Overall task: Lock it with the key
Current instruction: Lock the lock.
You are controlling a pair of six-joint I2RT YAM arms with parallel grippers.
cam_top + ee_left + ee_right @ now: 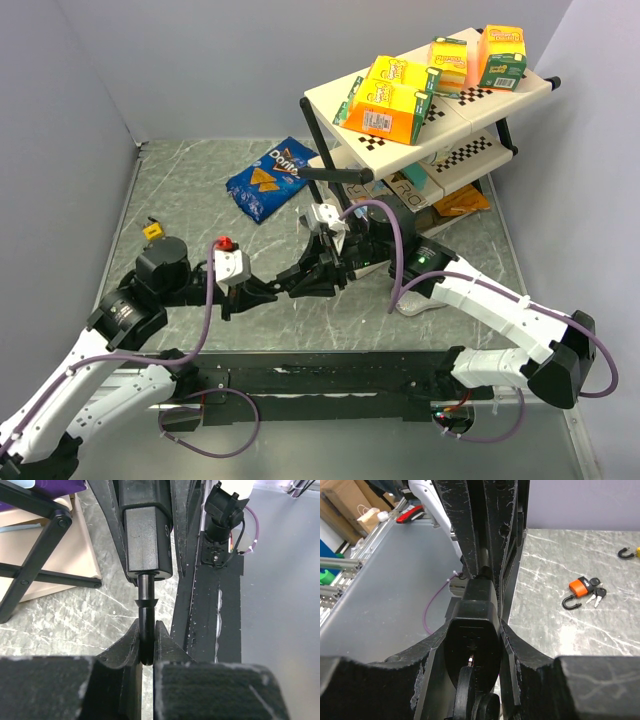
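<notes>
Left claw (146,641) tight on shackle (145,614) of black padlock (148,535), right claw (473,630) around its body, over marbled table (185,180), grey-lilac walls (200,60).

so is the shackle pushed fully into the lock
No, the shackle sticks out of the lock, its notch exposed, pinched by the left gripper.

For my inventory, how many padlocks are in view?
3: black padlock in the jaws, orange padlock on the table, yellow padlock by the left wall; others may be hidden.
</notes>
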